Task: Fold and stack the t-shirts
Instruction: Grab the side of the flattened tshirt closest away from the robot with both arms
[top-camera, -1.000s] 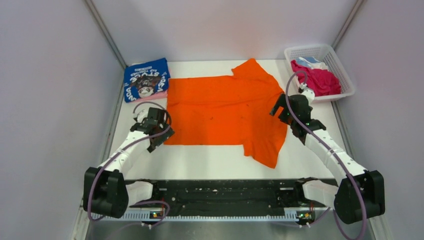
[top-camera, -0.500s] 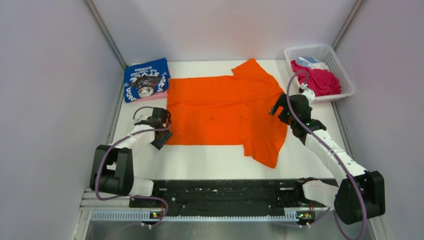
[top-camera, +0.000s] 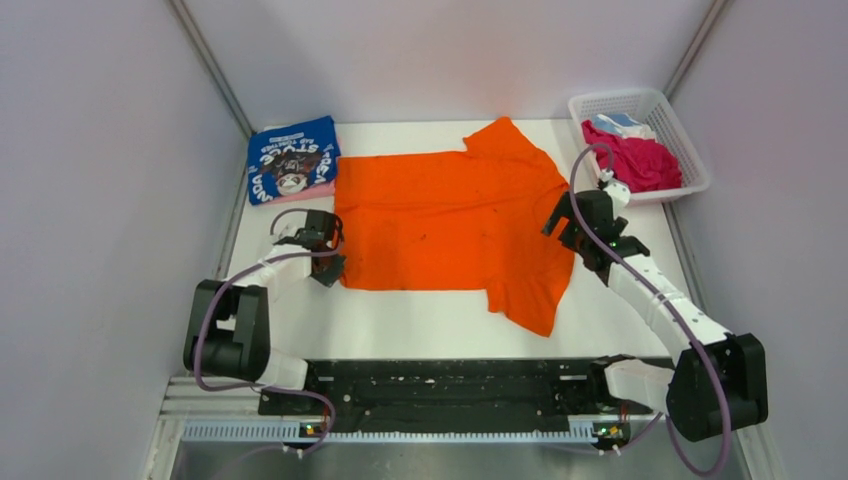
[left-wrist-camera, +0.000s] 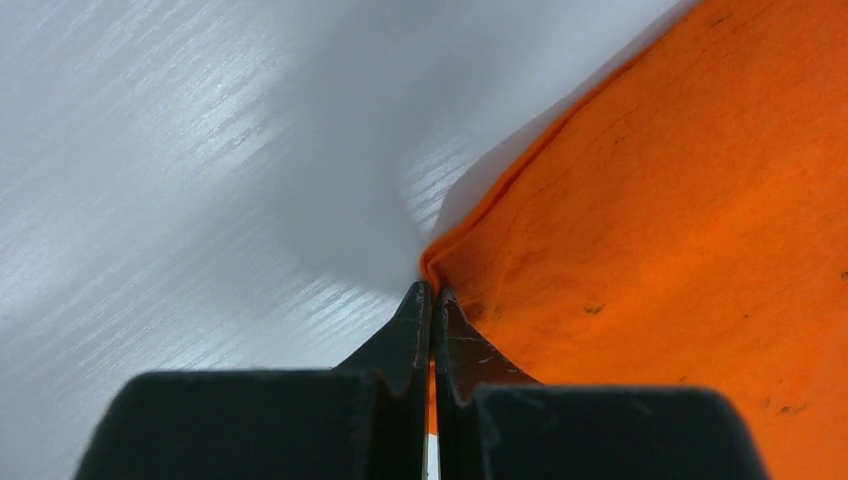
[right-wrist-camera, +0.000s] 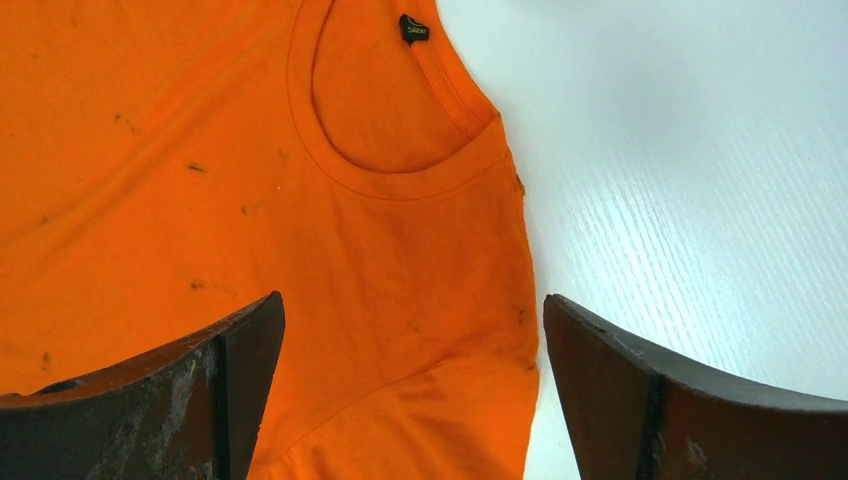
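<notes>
orange t-shirt lies flat, its near-left corner pinched by the low, outstretched left gripper, the nipped cloth mostly hidden. right gripper hangs splayed wide above the collar.

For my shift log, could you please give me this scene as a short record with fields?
Orange t-shirt: spread flat on the table, not folded
Left gripper: shut on the shirt's near left corner
Right gripper: open, over the shirt near its collar
Folded stack: blue printed t-shirt on a pink t-shirt, far left
Basket: far right, holds magenta t-shirt and light-blue t-shirt
</notes>
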